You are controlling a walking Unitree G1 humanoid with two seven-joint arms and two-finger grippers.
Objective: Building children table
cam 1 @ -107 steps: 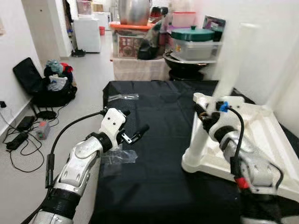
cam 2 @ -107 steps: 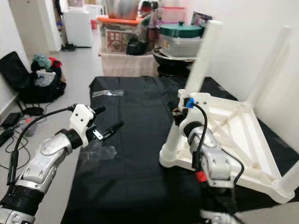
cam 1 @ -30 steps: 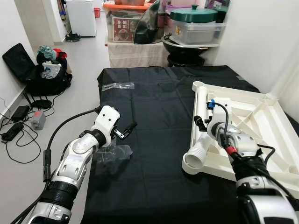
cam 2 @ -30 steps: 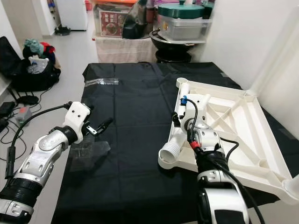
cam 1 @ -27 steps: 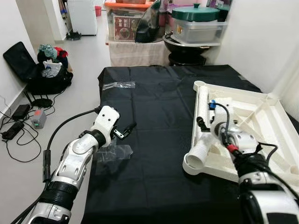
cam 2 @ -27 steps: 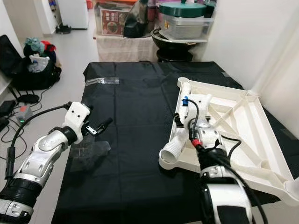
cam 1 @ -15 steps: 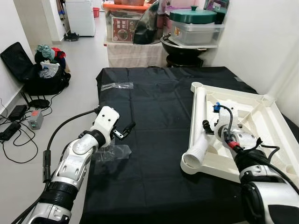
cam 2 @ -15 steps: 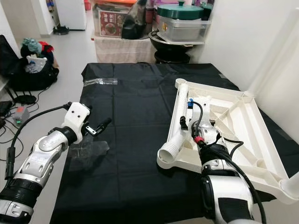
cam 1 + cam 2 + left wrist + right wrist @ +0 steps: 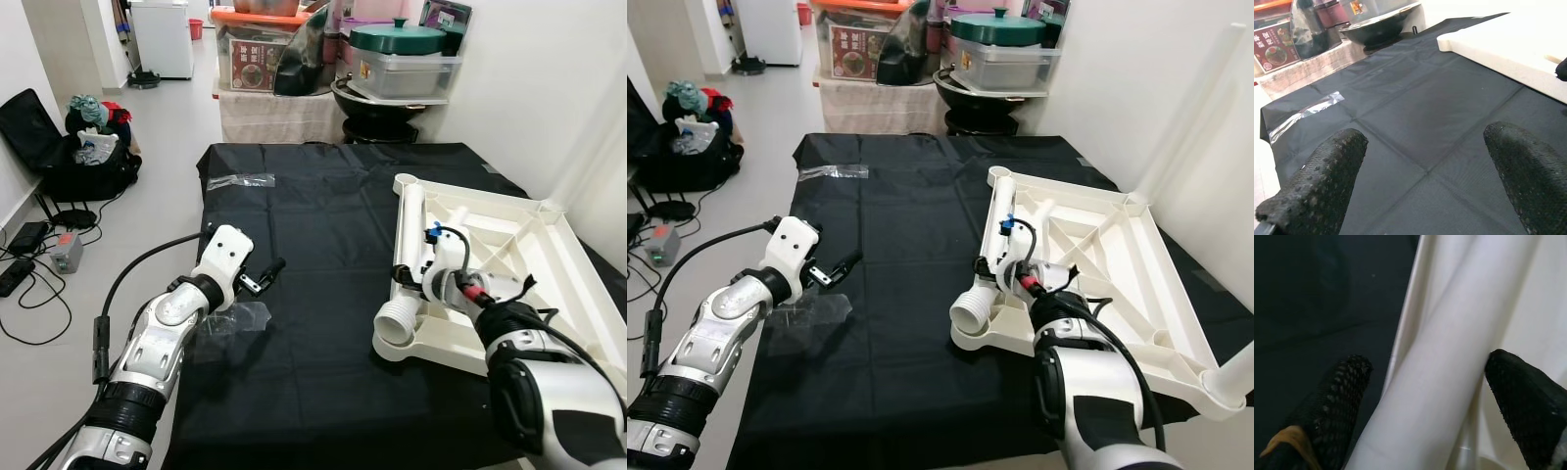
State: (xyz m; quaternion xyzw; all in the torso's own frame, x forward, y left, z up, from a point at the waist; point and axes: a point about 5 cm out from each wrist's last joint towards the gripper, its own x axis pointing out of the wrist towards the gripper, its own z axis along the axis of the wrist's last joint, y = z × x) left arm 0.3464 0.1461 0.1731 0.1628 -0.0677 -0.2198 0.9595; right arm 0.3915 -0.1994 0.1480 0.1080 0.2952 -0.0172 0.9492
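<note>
**White leg laid flat on upturned tabletop; assembly unfinished**

The upturned white plastic tabletop [image 9: 519,264] is seen on the right side of the black-clothed table [image 9: 313,225]. A white tubular plastic leg [image 9: 409,262] is laid flat along the tabletop's left rim, open end toward the near edge. The right gripper [image 9: 1435,387] is set around this leg, fingers apart on either side, not clamped. The left gripper [image 9: 263,277] is held open and empty above a clear plastic bag [image 9: 235,318] near the cloth's left edge. This leg is judged not yet fixed.

Pale grey floor [image 9: 176,127], white walls [image 9: 529,88]; a cloth-draped low bench [image 9: 279,116] carries containers, a black bag [image 9: 83,166] slumps nearby.
</note>
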